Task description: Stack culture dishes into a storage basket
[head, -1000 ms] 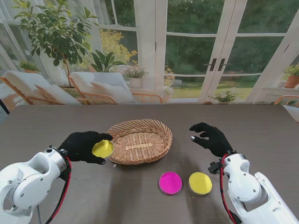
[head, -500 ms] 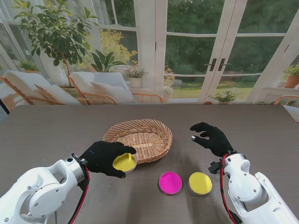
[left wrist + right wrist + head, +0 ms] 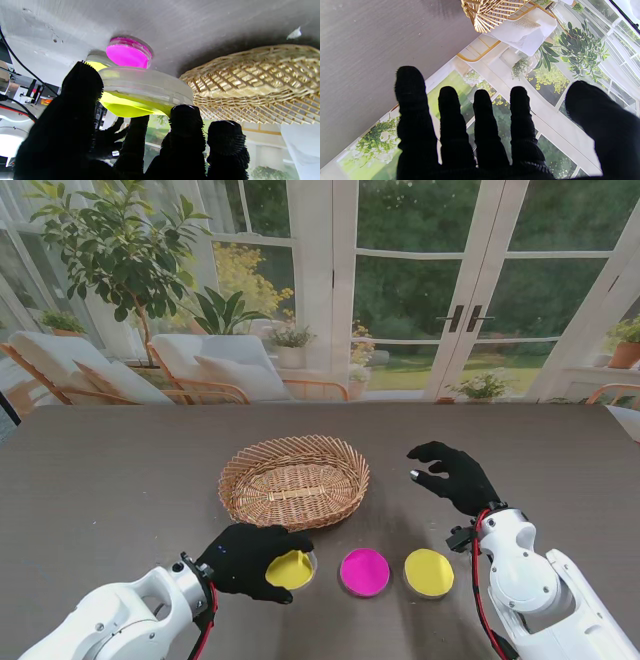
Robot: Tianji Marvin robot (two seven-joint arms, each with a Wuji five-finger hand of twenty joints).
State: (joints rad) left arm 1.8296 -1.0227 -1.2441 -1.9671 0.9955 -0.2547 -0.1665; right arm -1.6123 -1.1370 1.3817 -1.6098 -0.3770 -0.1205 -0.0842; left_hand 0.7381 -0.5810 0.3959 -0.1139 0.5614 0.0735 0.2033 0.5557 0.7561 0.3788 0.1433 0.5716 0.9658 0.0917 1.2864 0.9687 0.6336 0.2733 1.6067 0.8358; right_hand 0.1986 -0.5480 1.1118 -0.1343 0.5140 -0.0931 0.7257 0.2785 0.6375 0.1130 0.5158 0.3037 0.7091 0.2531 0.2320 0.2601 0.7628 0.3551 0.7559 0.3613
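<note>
My left hand (image 3: 248, 560) is shut on a yellow culture dish (image 3: 292, 569) near the table's front, just left of a magenta dish (image 3: 365, 571). In the left wrist view the black fingers (image 3: 186, 125) clasp the yellow dish (image 3: 140, 87) by its clear rim, well above the table, with the magenta dish (image 3: 128, 53) beyond it. A second yellow dish (image 3: 429, 572) lies right of the magenta one. The wicker basket (image 3: 294, 480) stands farther from me and holds no dishes. My right hand (image 3: 455, 475) hovers open to the basket's right, its fingers (image 3: 450, 120) spread.
The dark wooden table (image 3: 120, 470) stretches wide on both sides. Beyond its far edge are chairs, plants and glass doors. The basket's rim (image 3: 492, 12) shows at the edge of the right wrist view.
My left hand has carried the yellow dish from beside the basket's left rim toward me and to the right, ending next to the magenta dish. The right hand has not moved.
</note>
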